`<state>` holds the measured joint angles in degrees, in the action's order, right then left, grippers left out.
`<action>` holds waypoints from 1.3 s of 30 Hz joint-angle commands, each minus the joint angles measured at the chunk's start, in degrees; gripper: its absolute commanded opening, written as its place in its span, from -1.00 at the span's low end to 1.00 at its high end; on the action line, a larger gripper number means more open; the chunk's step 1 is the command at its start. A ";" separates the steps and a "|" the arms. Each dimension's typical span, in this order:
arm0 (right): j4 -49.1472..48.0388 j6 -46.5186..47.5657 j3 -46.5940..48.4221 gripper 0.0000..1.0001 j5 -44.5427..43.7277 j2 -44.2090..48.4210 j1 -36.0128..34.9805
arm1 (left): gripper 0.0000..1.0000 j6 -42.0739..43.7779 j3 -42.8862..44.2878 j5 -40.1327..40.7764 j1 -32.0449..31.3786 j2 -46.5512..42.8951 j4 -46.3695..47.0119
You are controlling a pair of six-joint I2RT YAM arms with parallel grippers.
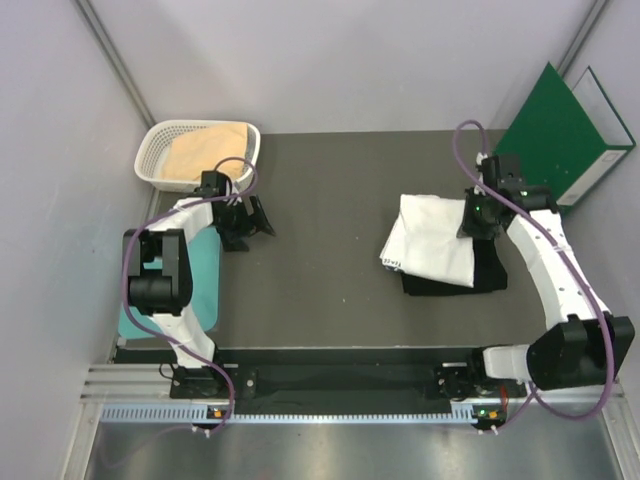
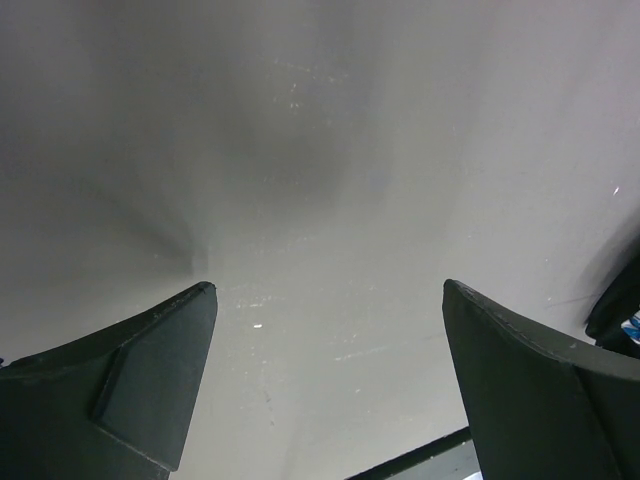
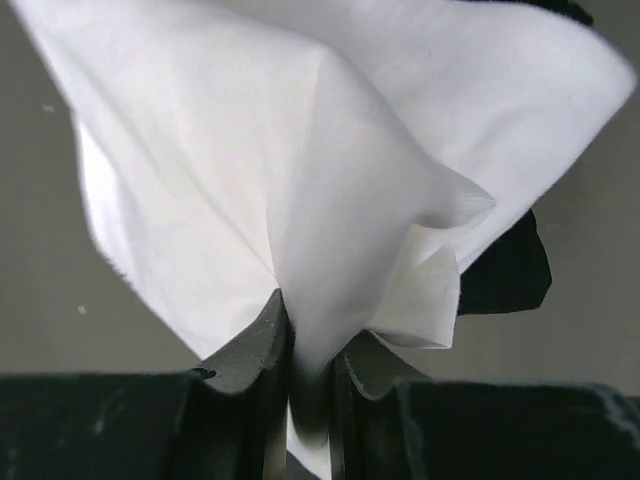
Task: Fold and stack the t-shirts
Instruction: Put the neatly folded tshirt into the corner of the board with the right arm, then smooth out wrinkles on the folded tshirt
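A folded white t-shirt [image 1: 432,243] is held up above a folded black t-shirt [image 1: 490,270] at the right of the dark table. My right gripper [image 1: 477,222] is shut on the white shirt's right edge; in the right wrist view the white cloth [image 3: 330,180] bunches up between the fingers [image 3: 250,345], with black cloth [image 3: 510,270] beneath it. A tan-peach t-shirt [image 1: 205,152] sits in a white basket [image 1: 160,145] at the back left. My left gripper [image 1: 250,222] hangs open near the basket, over bare table [image 2: 320,200], holding nothing.
A green binder [image 1: 560,135] leans against the back right wall. A flat teal board [image 1: 205,275] lies under the left arm at the table's left edge. A metal rail [image 1: 330,395] runs along the front.
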<state>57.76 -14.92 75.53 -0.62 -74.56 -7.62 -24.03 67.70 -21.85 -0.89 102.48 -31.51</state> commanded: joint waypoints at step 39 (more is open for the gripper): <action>-10.91 4.72 -1.96 -0.57 -20.12 -14.65 6.74 | 0.97 4.69 4.81 -4.17 -0.96 5.89 -3.04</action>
<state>50.11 -10.68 71.29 -16.49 -94.83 -0.91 -20.47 71.16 -24.77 -1.63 107.15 -33.95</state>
